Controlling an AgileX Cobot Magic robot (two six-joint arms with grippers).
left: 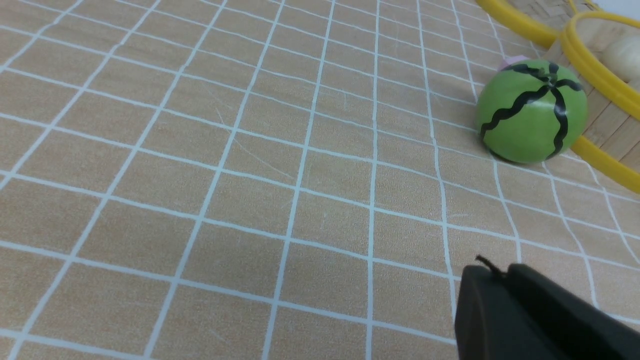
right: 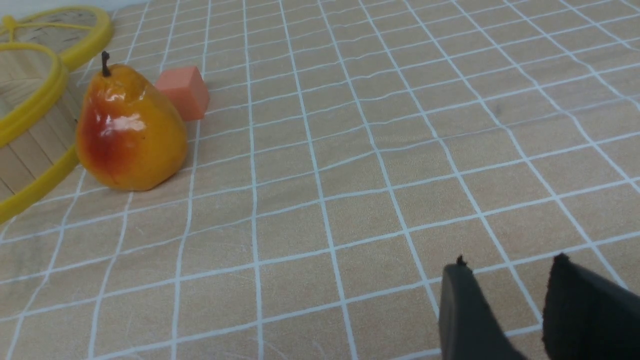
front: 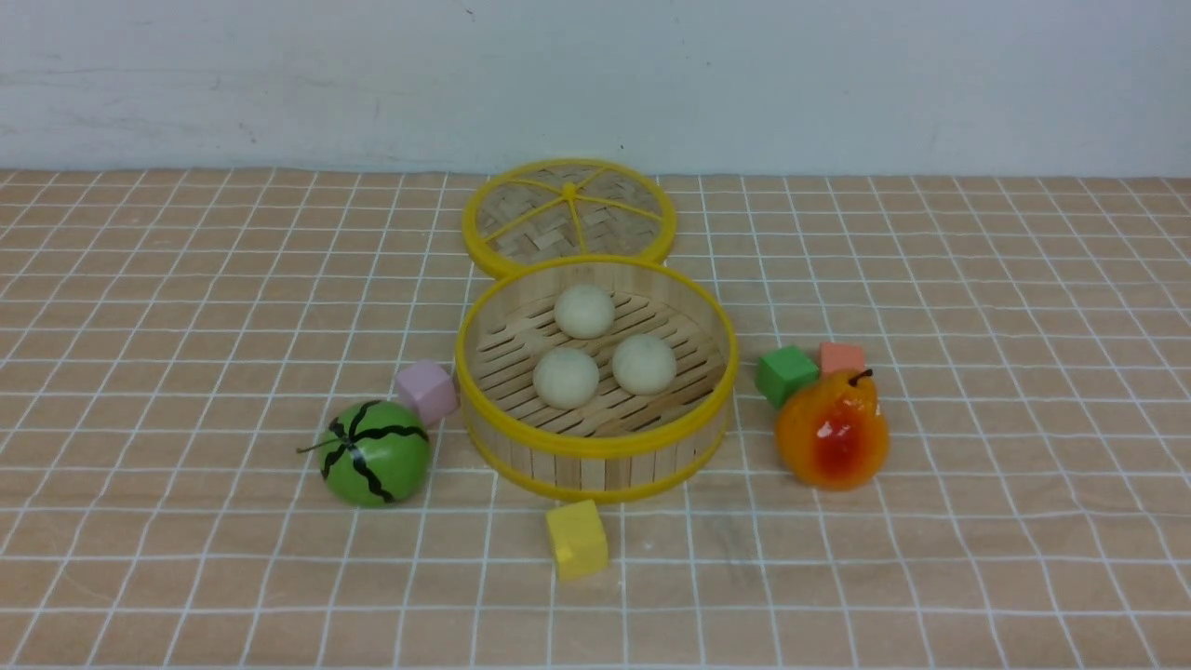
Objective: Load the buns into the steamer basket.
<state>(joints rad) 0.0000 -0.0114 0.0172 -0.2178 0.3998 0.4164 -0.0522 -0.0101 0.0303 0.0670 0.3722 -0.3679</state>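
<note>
off-white buns point(front: 605, 350) inside the steamer basket point(front: 595, 451), well apart from left end effector point(left: 502, 274) pressed together, right end effector point(right: 510, 265) spread.

basket: you have the steamer basket point(front: 595, 456) mid-table, the three buns point(front: 566, 377) inside on its floor
behind: the lid point(front: 568, 219) touches its rim
left: cube point(front: 426, 391), then watermelon point(front: 374, 453)
right: two cubes point(front: 786, 374), pear point(front: 831, 430) before them
front: one cube point(front: 577, 539)
</note>
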